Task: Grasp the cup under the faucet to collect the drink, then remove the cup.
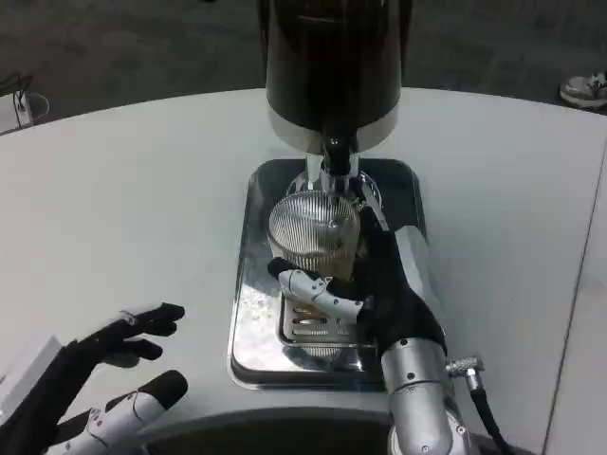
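Note:
A clear ribbed cup (314, 233) is held above the metal drip tray (248, 322) directly beneath the faucet (336, 159) of the dark drink dispenser (334, 66). My right hand (375, 289) wraps around the cup from the right, with one finger (318, 287) curled across the cup's near side. The cup's lower part is hidden behind that hand. My left hand (109, 384) hovers at the lower left over the white table, its fingers apart and holding nothing.
The tray has a slotted grate (313, 327) at its near end. The round white table (133, 209) spreads to both sides. A white object (24, 106) sits at the far left edge, and a shoe (583, 90) lies on the floor at the far right.

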Available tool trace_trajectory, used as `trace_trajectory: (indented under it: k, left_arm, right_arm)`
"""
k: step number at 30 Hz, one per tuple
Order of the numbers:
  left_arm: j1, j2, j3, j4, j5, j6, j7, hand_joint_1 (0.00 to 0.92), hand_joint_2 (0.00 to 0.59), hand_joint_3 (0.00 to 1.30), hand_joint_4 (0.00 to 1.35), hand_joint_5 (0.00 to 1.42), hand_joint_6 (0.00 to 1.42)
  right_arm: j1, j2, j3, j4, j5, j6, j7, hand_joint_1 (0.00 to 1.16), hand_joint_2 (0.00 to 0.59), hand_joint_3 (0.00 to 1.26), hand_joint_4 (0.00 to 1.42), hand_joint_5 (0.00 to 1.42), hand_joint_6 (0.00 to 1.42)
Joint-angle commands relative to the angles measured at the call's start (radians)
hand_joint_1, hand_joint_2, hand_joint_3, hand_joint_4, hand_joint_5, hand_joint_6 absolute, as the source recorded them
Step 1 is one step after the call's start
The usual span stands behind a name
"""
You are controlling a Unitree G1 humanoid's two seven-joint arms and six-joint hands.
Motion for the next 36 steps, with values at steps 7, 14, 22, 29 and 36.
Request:
trace_trajectory:
  k: [7, 14, 22, 29, 36]
  left_arm:
    - [-0.005, 0.015, -0.007, 0.034, 0.001, 0.000, -0.021, 0.046, 0.111, 0.30, 0.29, 0.36, 0.36]
    - [-0.005, 0.016, -0.004, 0.048, -0.005, -0.009, -0.023, 0.046, 0.111, 0.31, 0.29, 0.36, 0.36]
    - [-0.020, 0.016, -0.007, 0.066, -0.008, -0.017, -0.022, 0.032, 0.108, 0.31, 0.30, 0.37, 0.36]
    - [-0.042, 0.012, -0.013, 0.080, -0.006, -0.025, -0.021, 0.029, 0.109, 0.32, 0.30, 0.37, 0.36]
    - [-0.068, 0.006, -0.032, 0.076, 0.005, -0.026, -0.016, 0.028, 0.109, 0.32, 0.30, 0.37, 0.36]
  right_arm:
    - [0.001, 0.069, 0.042, 0.036, -0.022, 0.028, -0.095, 0.88, 0.238, 0.46, 0.54, 0.60, 0.50]
    - [0.030, 0.083, 0.051, 0.030, -0.007, -0.010, -0.161, 0.90, 0.246, 0.71, 0.84, 0.92, 0.93]
    - [0.111, 0.059, 0.071, -0.070, 0.006, -0.041, -0.161, 0.91, 0.253, 0.97, 1.14, 1.25, 1.28]
    - [0.250, 0.022, 0.087, -0.276, -0.001, -0.025, -0.075, 0.92, 0.257, 1.06, 1.23, 1.35, 1.38]
    - [0.426, -0.030, 0.081, -0.538, 0.025, -0.017, 0.026, 0.92, 0.249, 1.08, 1.26, 1.39, 1.42]
